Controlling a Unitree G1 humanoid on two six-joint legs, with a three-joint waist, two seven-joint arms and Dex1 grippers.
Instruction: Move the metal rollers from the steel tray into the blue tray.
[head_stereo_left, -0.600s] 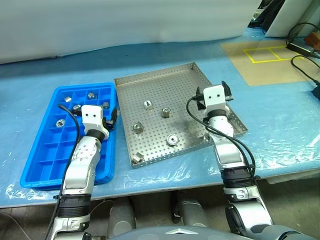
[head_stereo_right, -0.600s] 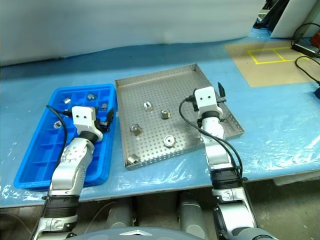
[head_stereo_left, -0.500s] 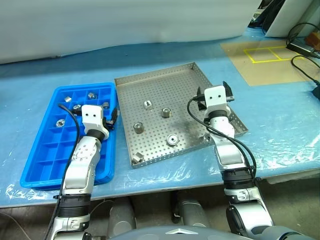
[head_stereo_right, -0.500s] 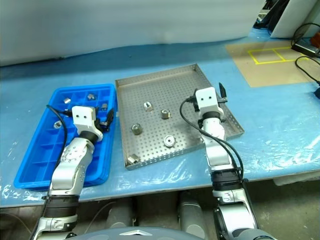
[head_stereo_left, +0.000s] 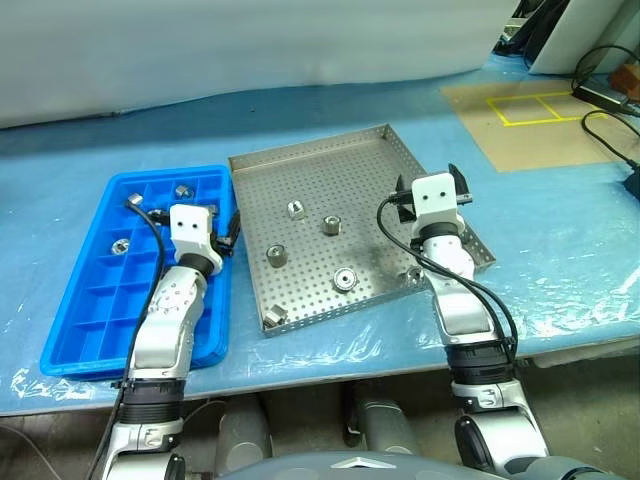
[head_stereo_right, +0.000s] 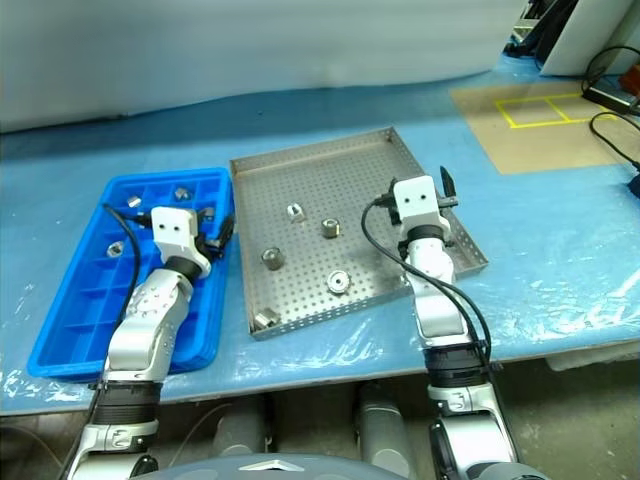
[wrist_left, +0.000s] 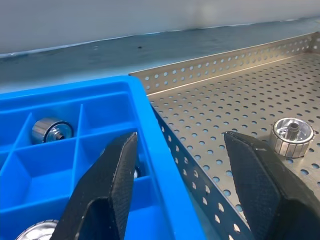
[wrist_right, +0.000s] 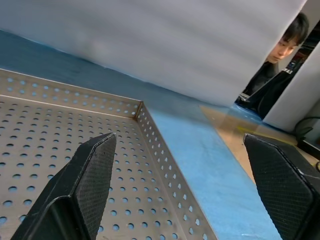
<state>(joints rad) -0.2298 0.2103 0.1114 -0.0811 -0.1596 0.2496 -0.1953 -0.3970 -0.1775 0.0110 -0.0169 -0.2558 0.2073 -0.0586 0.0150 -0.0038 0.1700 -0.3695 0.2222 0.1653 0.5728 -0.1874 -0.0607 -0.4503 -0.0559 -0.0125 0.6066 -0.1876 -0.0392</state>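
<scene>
The steel tray (head_stereo_left: 330, 165) lies mid-table with several metal rollers on its perforated floor, among them one at the middle (head_stereo_left: 332, 225) and one at the front corner (head_stereo_left: 275, 316). Left of it lies the blue tray (head_stereo_left: 95, 300), which holds a few metal rollers (head_stereo_left: 183, 190) in its far compartments. My left gripper (wrist_left: 181, 137) is open and level over the wall between the two trays, one finger (wrist_left: 107, 185) over a blue compartment, the other over the steel floor. My right gripper (wrist_right: 178, 139) is open and empty above the steel tray's right side.
A blue plastic sheet covers the table (head_stereo_left: 560, 250). A tan mat with yellow tape (head_stereo_left: 530, 115) and black cables (head_stereo_left: 610, 125) lie at the far right. A person (wrist_right: 287, 35) sits beyond the table's far right end. A white sheet closes the back.
My left gripper has shifted a little to the right and farther away, toward the wall shared with the steel tray. The right gripper has barely moved. The rollers lie as before.
</scene>
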